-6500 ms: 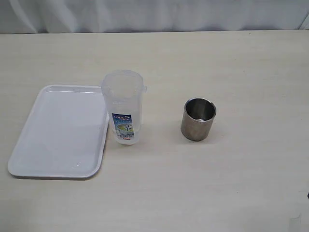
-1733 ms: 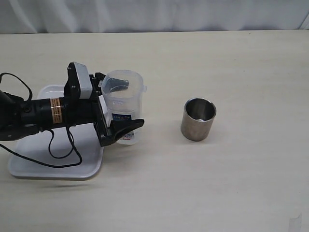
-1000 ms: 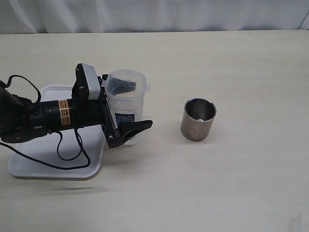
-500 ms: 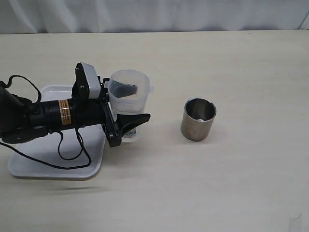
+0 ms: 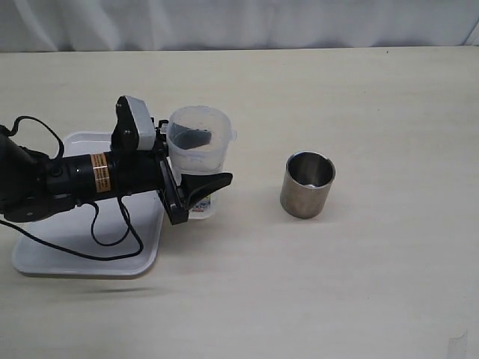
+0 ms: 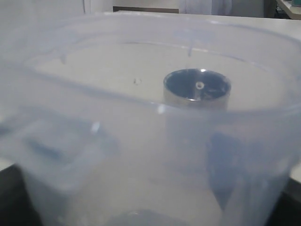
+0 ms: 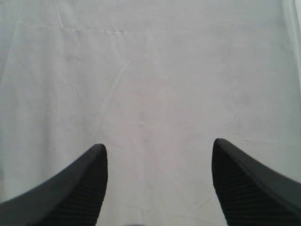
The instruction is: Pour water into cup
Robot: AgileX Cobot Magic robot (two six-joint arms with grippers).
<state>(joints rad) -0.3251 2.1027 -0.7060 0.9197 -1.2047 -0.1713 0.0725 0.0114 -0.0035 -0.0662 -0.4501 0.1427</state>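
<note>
So the left hand (image 5: 209, 159) is now clamped on the plastic container (image 5: 196, 149), which stood free earlier and now leans slightly toward the cup (image 5: 307, 185). The cup hasn't budged. The right hand (image 7: 158, 146) is spread, pinching nothing.

The left gripper (image 5: 208, 159) is now in the scene, where at first no arm was. Its jaws, wider a second ago, now press on the plastic container (image 5: 200, 153) between them. The container's top now leans slightly away from the wrist.

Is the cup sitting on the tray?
No: in the exterior view the cup stands on the bare table, well right of the tray, with the container between them.
</note>
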